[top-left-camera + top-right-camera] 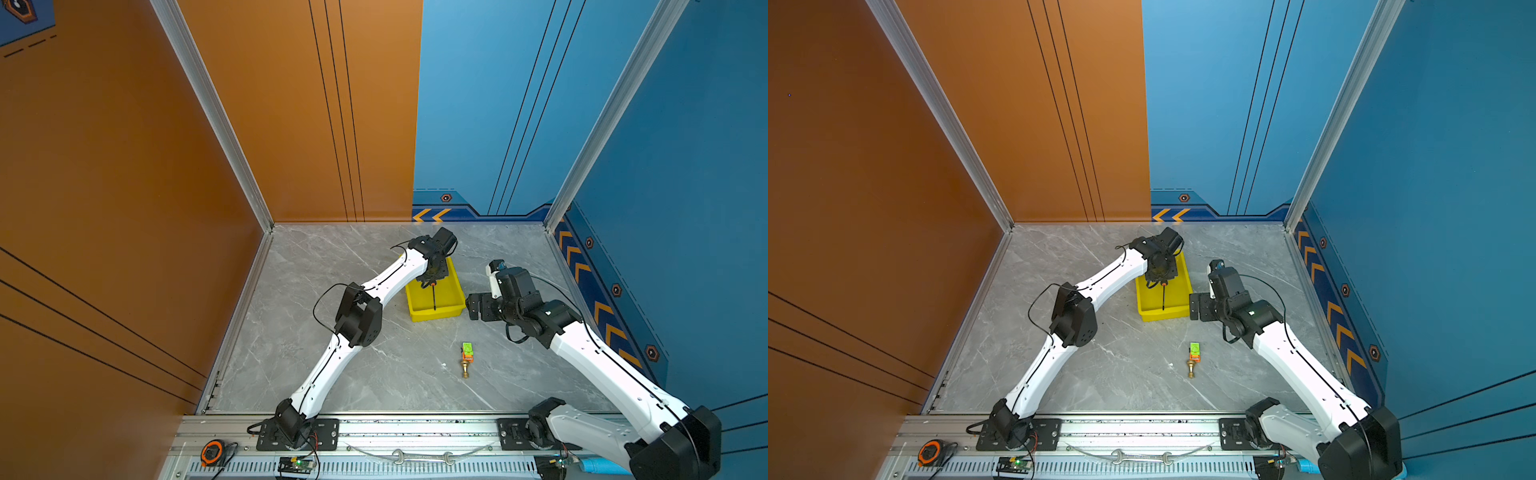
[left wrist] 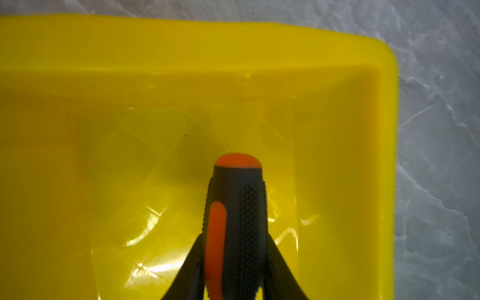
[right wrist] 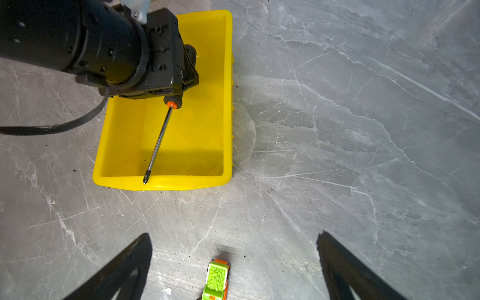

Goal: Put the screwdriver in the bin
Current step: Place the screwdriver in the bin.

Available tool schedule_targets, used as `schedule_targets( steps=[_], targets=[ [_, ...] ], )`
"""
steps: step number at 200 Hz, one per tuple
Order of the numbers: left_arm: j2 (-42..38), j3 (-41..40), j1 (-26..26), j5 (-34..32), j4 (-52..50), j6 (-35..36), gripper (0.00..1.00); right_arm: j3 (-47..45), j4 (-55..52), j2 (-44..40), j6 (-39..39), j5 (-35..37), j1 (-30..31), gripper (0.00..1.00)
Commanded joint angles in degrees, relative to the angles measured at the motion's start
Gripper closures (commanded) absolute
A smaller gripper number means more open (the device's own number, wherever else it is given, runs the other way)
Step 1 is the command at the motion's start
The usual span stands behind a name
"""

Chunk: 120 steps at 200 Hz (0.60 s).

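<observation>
The screwdriver (image 3: pixel 158 140) hangs over the bin (image 3: pixel 228 104), which sits on the grey worktop (image 1: pixel 374 374) towards the far side, between the two arms. The left fingers (image 2: pixel 191 270) are clamped on either side of its black, orange-inlaid handle. The butt end points to the far end of the bin, and the thin shaft runs lengthwise towards the near rim. The tip lies over that near rim in the right wrist view; whether it touches the plastic cannot be told. The right fingers (image 3: pixel 140 252) stand wide apart with nothing between them, over bare worktop just right of the bin, with a small green-and-orange toy (image 3: pixel 215 280) on their near side. The tool looks light and rigid, with most of its weight likely in the handle. The dimpled handle is the sensible place to hold it, since the smooth steel shaft would probably slip or pivot. Because it is about as long as the bin, it likely needs to stay aligned lengthwise, or the tip may perch on the rim.
</observation>
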Motion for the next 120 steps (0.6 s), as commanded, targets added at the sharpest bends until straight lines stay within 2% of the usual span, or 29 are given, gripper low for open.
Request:
schedule_targets(
  steps=[1, 120],
  targets=[
    [0.98, 1.75, -0.11, -2.51, 0.1, -1.83, 1.0, -1.1, 1.05, -0.53, -1.43, -0.41, -0.47, 0.0],
    [1.56, -0.17, 0.43, -4.11, 1.69, -9.0, 1.0, -2.7, 1.17, -2.47, -0.49, -1.22, -0.34, 0.0]
  ],
)
